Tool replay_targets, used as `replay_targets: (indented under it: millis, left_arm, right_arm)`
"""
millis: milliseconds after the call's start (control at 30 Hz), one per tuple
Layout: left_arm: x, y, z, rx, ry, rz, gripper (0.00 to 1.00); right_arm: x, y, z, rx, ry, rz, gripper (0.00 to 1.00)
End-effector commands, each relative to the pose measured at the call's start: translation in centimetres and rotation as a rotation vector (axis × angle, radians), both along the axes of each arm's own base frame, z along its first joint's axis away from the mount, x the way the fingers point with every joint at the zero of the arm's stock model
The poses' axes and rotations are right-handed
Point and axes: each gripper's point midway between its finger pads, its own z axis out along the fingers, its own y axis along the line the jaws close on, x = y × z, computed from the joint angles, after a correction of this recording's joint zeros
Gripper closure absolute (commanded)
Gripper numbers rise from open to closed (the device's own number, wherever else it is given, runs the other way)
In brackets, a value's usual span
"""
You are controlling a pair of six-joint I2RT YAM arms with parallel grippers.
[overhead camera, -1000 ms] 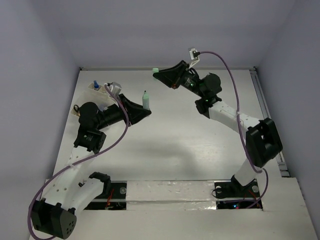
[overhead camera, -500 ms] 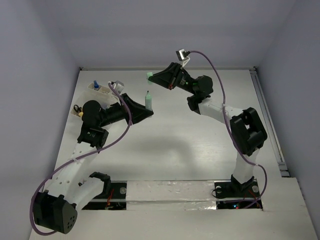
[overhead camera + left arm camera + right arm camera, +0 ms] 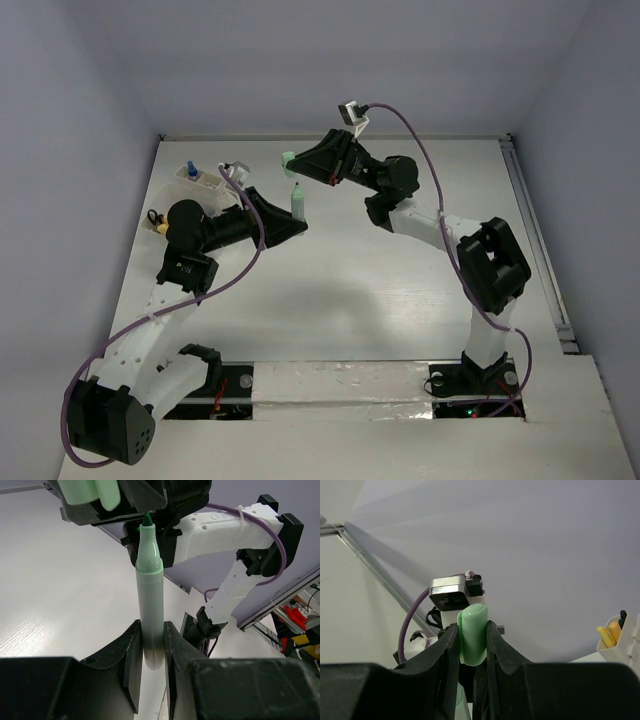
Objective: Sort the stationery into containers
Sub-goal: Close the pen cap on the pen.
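Green marker upright in left hand

The white table carries a translucent bin near its far-left corner (a blue-capped pen stands upright in it). A second bin, mostly hidden, sits by the left edge.

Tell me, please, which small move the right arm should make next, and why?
Probably ease the green cap sideways until it sits over the bare tip. The left fingers hold the green marker tip up, uncapped; the right fingers hold the cap close, but off to one side.
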Motion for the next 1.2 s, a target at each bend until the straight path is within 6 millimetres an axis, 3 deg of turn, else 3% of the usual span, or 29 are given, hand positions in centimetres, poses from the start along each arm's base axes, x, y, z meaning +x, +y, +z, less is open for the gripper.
replay_targets:
  millis: [0, 400, 867, 1167]
  left_arm:
    - [-0.1, 0.2, 0.9, -0.006, -0.066, 0.009, 1.0]
    - [0.5, 0.8, 1.0, 0.007, -0.08, 0.064, 1.0]
    - [-0.7, 1.1, 2.6, -0.023, -0.149, 0.062, 1.0]
    - [0.0, 1.4, 2.5, -0.029, -0.131, 0.084, 1.0]
  right_arm:
    - [-6.3, -3.8, 6.7, 0.248, -0.352, 0.021, 1.0]
    - [-7.4, -3.7, 7.0, 0.244, -0.388, -0.014, 1.0]
    - [-6.6, -3.1, 5.5, 0.221, -0.351, 0.002, 1.0]
    - [-6.9, -2.8, 5.1, 0.211, -0.346, 0.013, 1.0]
